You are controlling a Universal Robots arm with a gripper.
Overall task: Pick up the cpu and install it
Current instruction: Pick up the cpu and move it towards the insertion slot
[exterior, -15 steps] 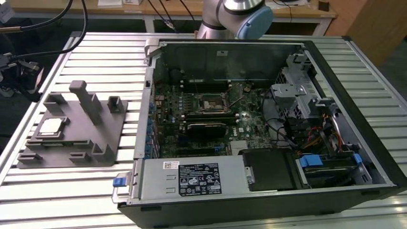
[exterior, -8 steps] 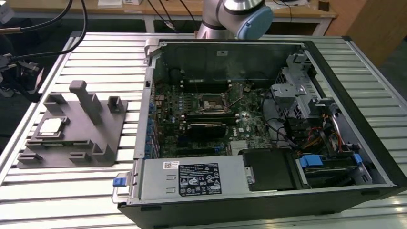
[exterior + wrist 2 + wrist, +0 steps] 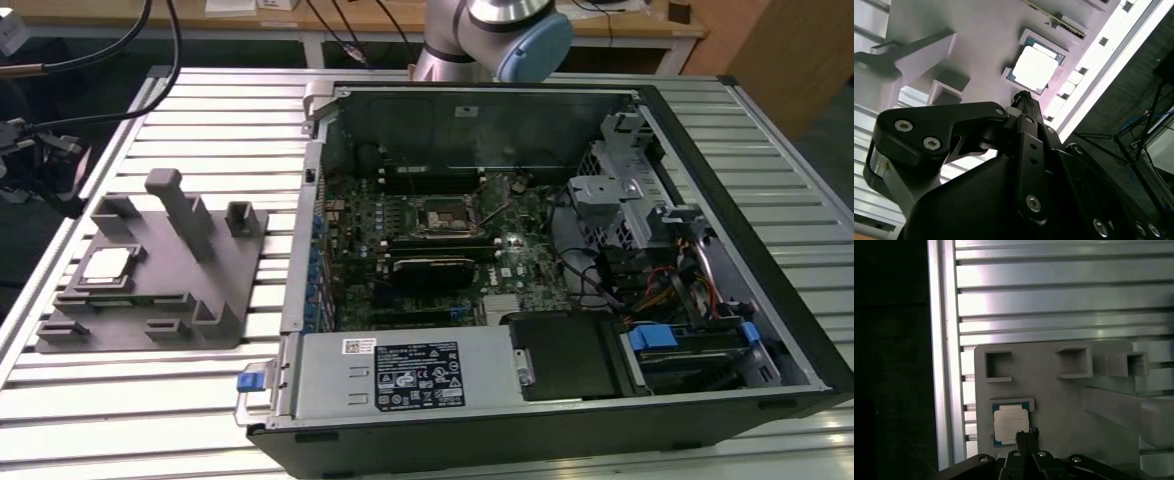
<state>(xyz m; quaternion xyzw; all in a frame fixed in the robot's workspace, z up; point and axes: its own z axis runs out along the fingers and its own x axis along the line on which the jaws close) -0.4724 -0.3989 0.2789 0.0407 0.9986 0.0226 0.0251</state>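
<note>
The gripper [image 3: 1026, 436] hung with its fingers pressed together into one narrow tip, holding nothing. In both wrist views that tip [image 3: 1023, 97] sat just over the near edge of the cpu [image 3: 1011, 424], apparently not touching it.

The cpu [image 3: 1035, 67] lay flat, pale top up, in a shallow recess of the grey block [image 3: 1054, 405]. In the exterior view the cpu [image 3: 110, 264] was on the block [image 3: 200, 290] at that view's left, on the ribbed table [image 3: 200, 100] and well apart from the open case [image 3: 747, 150] and its socket [image 3: 441, 217].

The pick-up looked barely begun. A clean grasp would likely call for fingers spread wider than the chip, centred over it, square to its sides, and closing gently on opposite edges. The recess rim left little room, so a skewed approach might tip the chip.
</note>
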